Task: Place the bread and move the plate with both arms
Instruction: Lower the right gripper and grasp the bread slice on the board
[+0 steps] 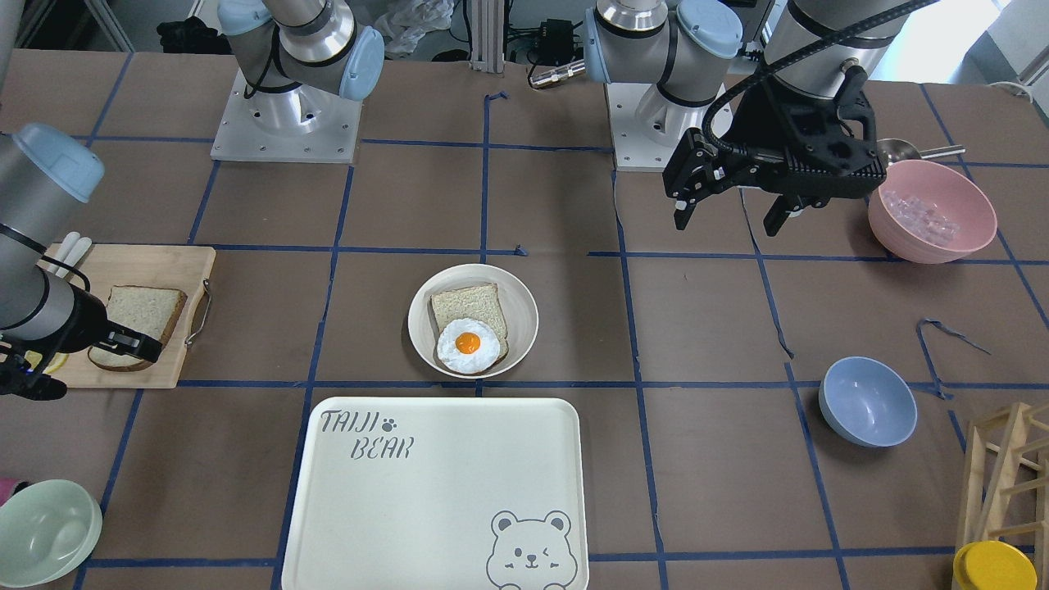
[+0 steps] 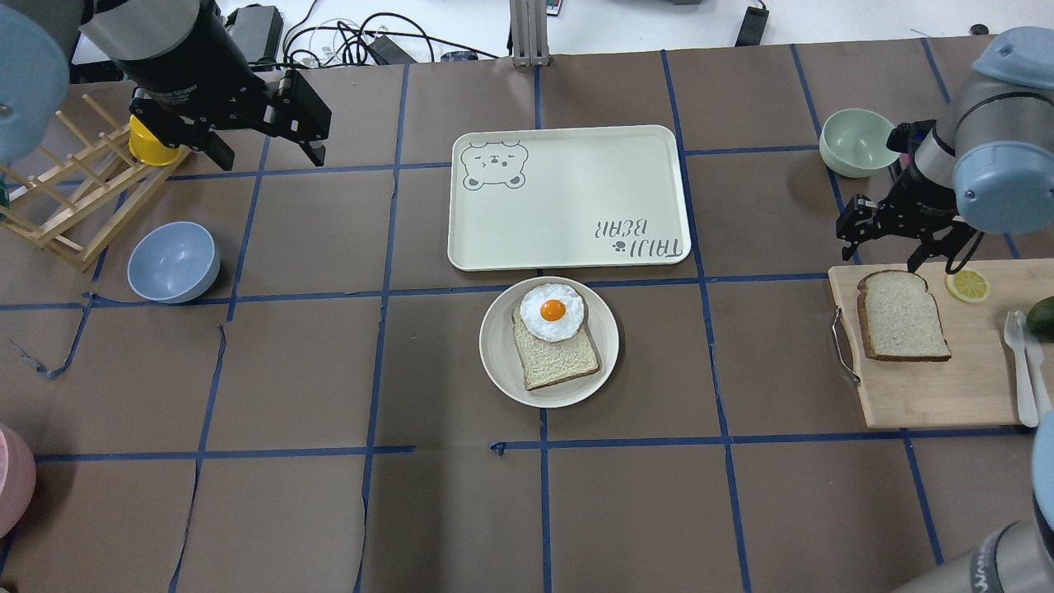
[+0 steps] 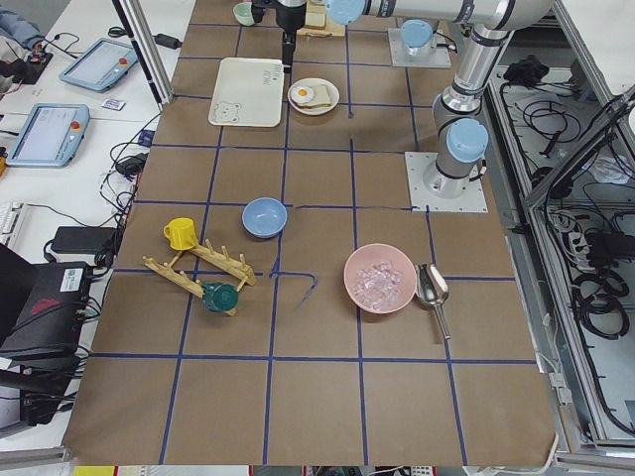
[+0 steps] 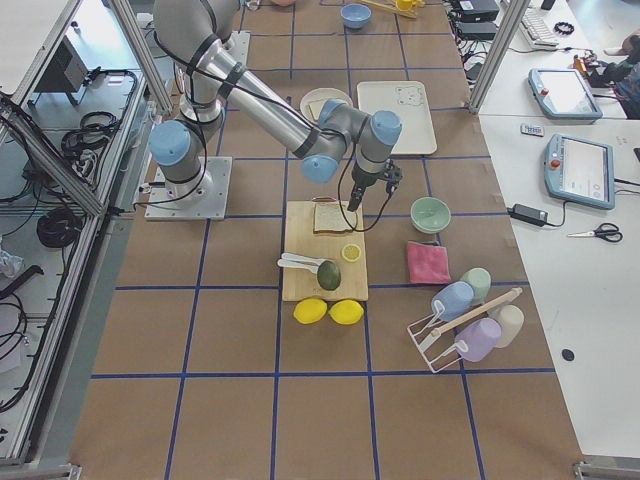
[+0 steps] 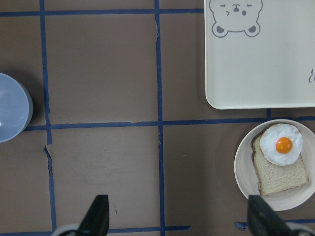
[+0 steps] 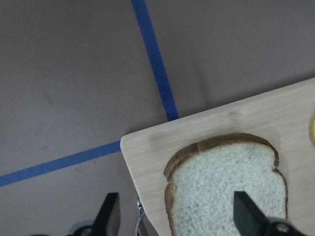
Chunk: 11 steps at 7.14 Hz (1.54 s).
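The bread (image 2: 902, 317) lies flat on a wooden cutting board (image 2: 930, 391) at the table's right; it also shows in the front view (image 1: 135, 319) and the right wrist view (image 6: 226, 187). My right gripper (image 2: 881, 247) is open and empty, hovering over the bread's rounded far end at the board's corner (image 6: 178, 216). The plate (image 2: 494, 354) sits mid-table (image 1: 520, 328) and holds a smaller slice with a fried egg (image 2: 552, 311). My left gripper (image 2: 270, 156) is open and empty, high over the far left of the table (image 1: 728, 221).
A cream bear tray (image 2: 568, 198) lies just beyond the plate. A pale green bowl (image 2: 856, 142) stands near my right gripper. A blue bowl (image 2: 173, 262), a wooden rack (image 2: 58, 198) and a yellow cup (image 2: 148, 144) are at the left. A lemon slice (image 2: 967, 286) lies on the board.
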Each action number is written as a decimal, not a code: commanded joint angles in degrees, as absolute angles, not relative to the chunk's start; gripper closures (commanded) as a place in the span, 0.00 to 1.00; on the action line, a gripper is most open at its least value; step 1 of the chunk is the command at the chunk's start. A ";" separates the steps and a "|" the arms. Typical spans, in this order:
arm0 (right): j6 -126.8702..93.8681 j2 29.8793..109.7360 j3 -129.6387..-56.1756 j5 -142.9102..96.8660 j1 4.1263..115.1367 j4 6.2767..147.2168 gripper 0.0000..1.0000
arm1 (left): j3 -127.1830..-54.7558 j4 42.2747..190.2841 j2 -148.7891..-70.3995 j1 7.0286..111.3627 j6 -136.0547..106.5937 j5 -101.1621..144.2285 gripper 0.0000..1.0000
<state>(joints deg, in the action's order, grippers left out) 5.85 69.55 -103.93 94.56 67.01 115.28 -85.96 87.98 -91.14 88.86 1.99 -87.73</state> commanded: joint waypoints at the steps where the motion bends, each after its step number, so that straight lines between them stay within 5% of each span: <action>1: 5.71 67.95 -104.15 95.01 66.97 115.40 0.33 | -85.96 87.98 -91.14 88.86 2.02 -87.71 0.00; 8: 5.71 65.92 -104.24 95.98 66.89 115.40 0.45 | -85.96 87.98 -91.14 88.94 1.93 -87.71 0.00; 11: 4.75 65.83 -104.24 96.41 66.88 114.62 1.00 | -85.96 87.98 -91.14 88.86 2.02 -87.71 0.00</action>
